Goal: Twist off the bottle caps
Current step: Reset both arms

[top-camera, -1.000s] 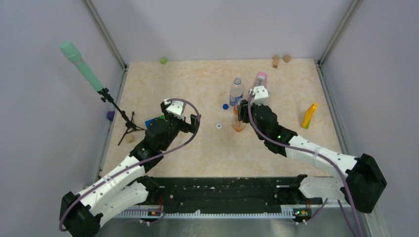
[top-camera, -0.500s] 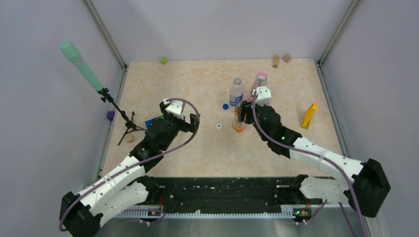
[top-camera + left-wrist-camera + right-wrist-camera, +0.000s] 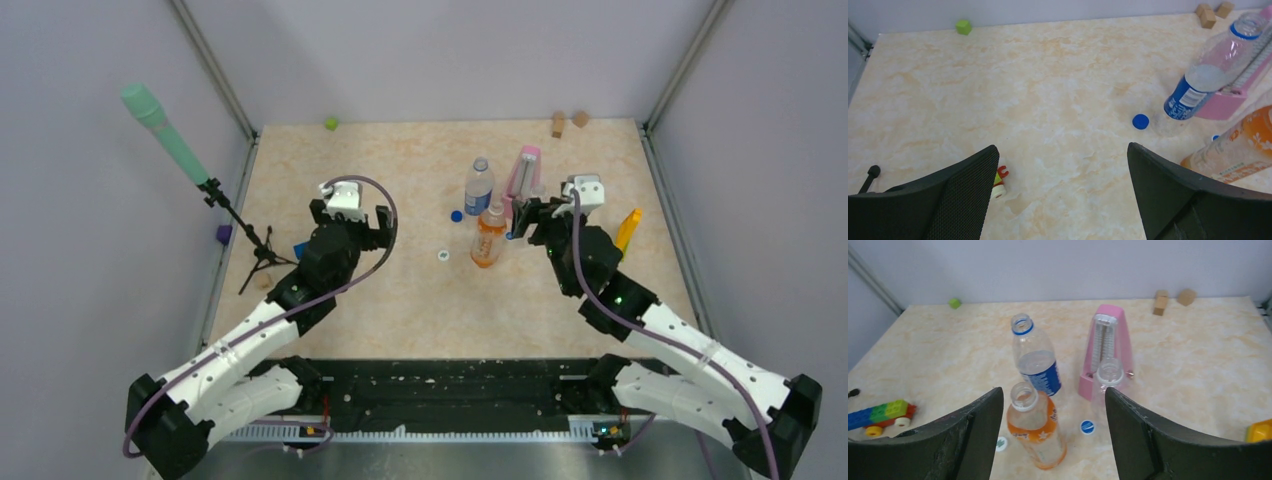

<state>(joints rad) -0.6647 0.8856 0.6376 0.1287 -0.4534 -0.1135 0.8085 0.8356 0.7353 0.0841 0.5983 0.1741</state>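
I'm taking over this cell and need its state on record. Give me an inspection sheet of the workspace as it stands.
Surface: beige marbled tabletop, no spills seen.
Job's things: blue-label bottle, orange bottle and plain clear bottle upright, uncapped; dark blue cap and white cap lie loose; third cap loose near the clear bottle.
Clutter: pink metronome, green cube, wooden blocks, yellow object, toy brick car, microphone stand.
Grippers: left gripper open, empty; right gripper open, empty.
Cables: purple cable along each arm.
Surroundings: plain walls, metal frame posts.
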